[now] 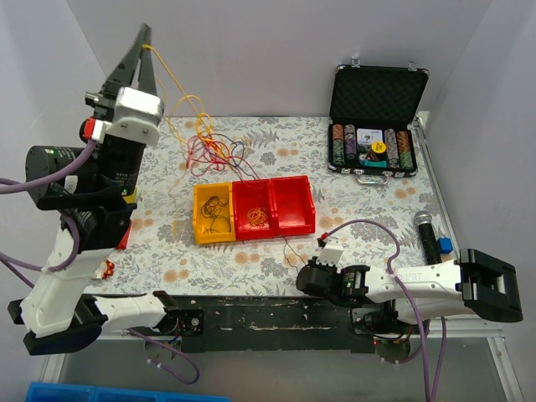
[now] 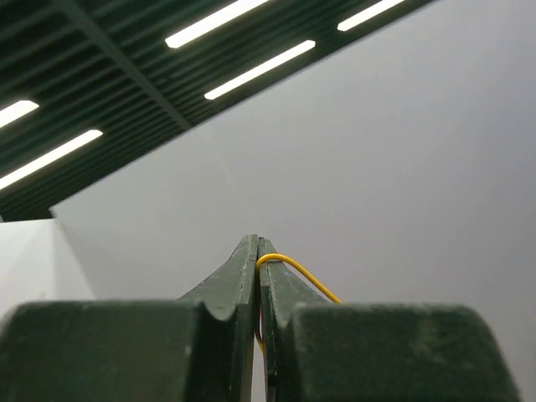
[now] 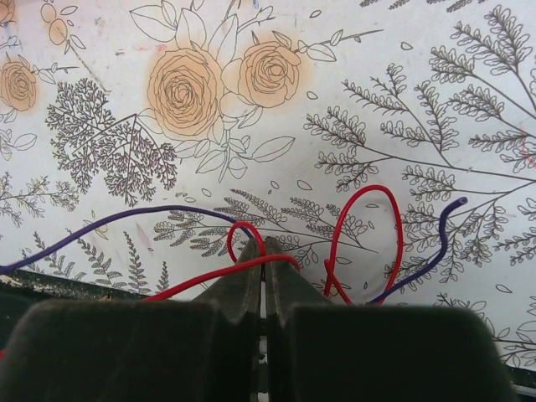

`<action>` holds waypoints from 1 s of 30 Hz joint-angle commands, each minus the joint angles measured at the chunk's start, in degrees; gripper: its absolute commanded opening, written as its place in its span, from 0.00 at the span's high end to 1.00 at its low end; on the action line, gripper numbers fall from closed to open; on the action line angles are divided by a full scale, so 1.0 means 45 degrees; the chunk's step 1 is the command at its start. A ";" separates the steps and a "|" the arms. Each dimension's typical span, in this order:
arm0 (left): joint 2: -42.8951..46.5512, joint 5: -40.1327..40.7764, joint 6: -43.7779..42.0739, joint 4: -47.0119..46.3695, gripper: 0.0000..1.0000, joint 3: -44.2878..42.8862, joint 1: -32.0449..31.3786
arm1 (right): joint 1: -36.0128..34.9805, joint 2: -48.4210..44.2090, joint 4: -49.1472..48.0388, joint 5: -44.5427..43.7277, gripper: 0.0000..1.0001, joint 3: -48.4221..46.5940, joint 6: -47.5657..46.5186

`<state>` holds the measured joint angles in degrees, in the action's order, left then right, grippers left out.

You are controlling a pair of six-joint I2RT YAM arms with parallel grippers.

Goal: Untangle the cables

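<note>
High up, the left tool [image 1: 146,32] pinches a yellow cable [image 1: 172,84] slanting down-right into the tangle [image 1: 213,151] on the surface [image 1: 368,209], while the right tool [image 3: 261,247], down low, pinches a red cable [image 3: 218,272].

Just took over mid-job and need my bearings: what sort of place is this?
Probably a robotics lab test cell, not a home: white walls box in a floral-cloth table, strip lights overhead, and staged props like sorting bins and a chip case.
</note>
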<state>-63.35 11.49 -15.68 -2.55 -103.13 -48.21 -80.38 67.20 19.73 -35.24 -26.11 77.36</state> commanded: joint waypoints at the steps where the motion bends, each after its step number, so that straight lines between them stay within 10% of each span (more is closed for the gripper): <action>1: -0.0861 0.1744 -0.1945 -0.4219 1.00 -0.1549 -0.0030 | -0.0068 0.0613 0.2980 0.0527 0.99 0.0588 0.0015; 16: -0.2855 -0.0110 -0.3838 -0.5839 1.00 -0.5148 -0.0030 | -0.0087 0.0829 0.3564 0.0508 0.99 0.0197 0.0230; 19: -0.2604 -0.0168 -0.2304 -0.2479 1.00 -0.5441 -0.0030 | -0.0263 0.0362 0.3508 0.0177 0.99 0.0041 -0.0002; 30: 0.1186 -0.3217 0.0672 0.4002 1.00 0.1917 -0.0030 | -0.0283 -0.1906 0.4948 -0.2498 0.99 -0.2770 -0.1997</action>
<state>-59.35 0.36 -17.82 4.69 -100.31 -48.21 -81.45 59.92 35.40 -39.53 -32.08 70.76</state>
